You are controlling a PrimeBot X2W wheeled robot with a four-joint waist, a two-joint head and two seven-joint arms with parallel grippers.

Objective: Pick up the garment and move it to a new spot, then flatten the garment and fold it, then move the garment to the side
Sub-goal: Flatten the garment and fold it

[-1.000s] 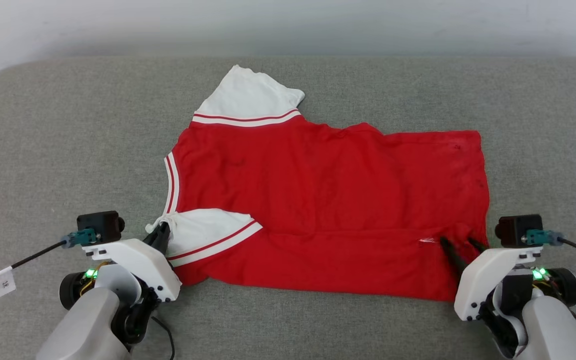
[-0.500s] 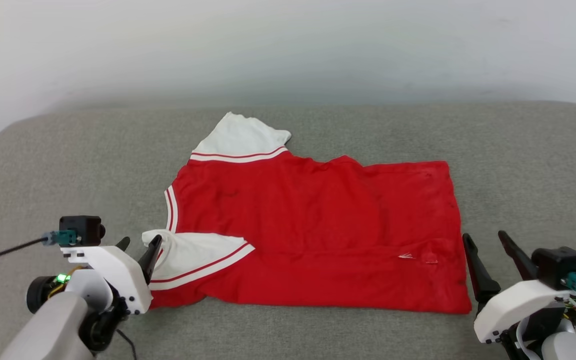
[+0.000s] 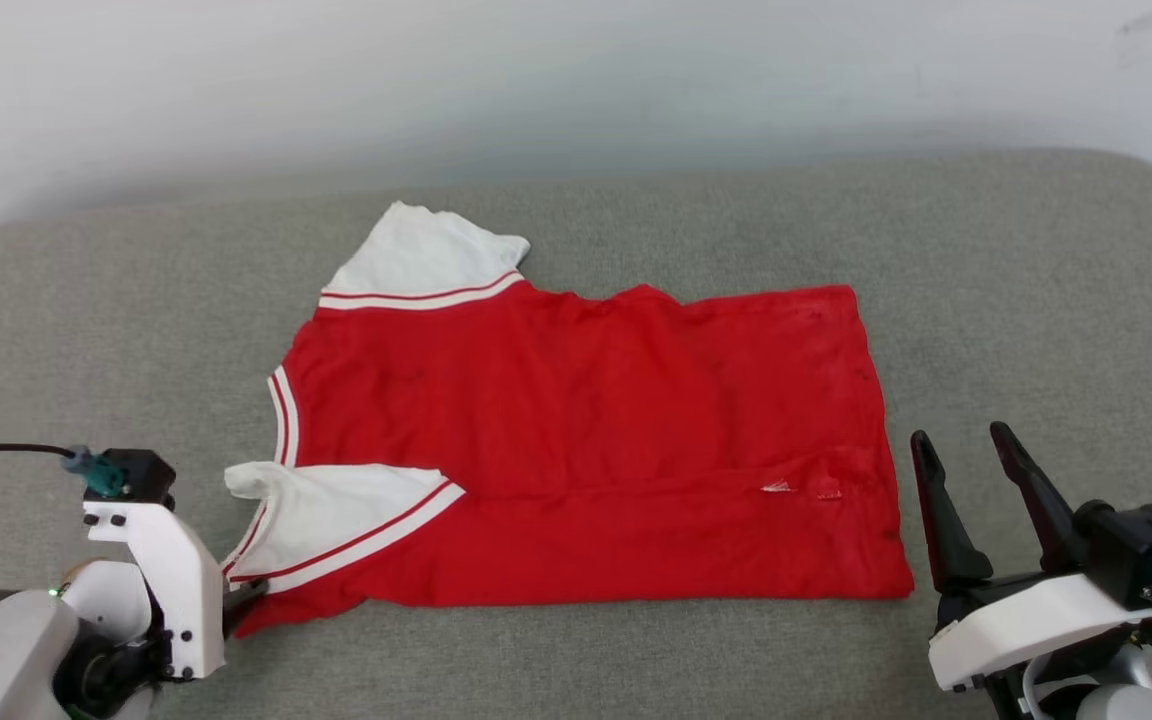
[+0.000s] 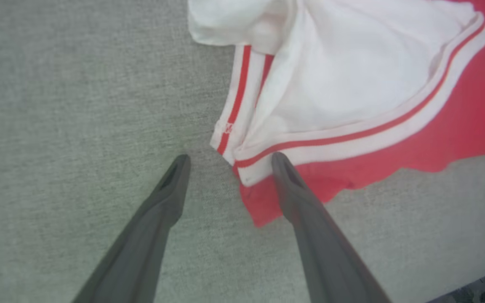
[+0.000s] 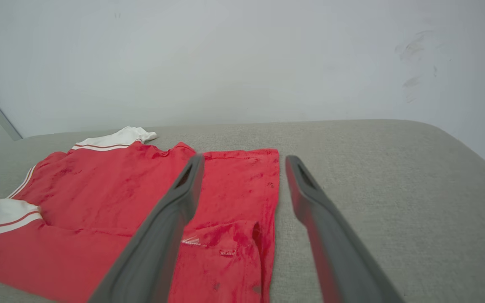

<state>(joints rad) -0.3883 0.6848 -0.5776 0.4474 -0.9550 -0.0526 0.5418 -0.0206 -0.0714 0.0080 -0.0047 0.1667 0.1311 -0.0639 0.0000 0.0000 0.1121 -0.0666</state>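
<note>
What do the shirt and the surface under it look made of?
The garment: soft matte knit cloth, likely cotton or polyester; it creases and lies limp. The grey surface: matte, heathered woven upholstery, seemingly padded, judging by its rounded edges.

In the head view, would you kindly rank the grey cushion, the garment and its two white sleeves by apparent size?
1. grey cushion
2. garment
3. near sleeve and far sleeve: about alike, and the near one is closer to the camera, so unranked.
</note>
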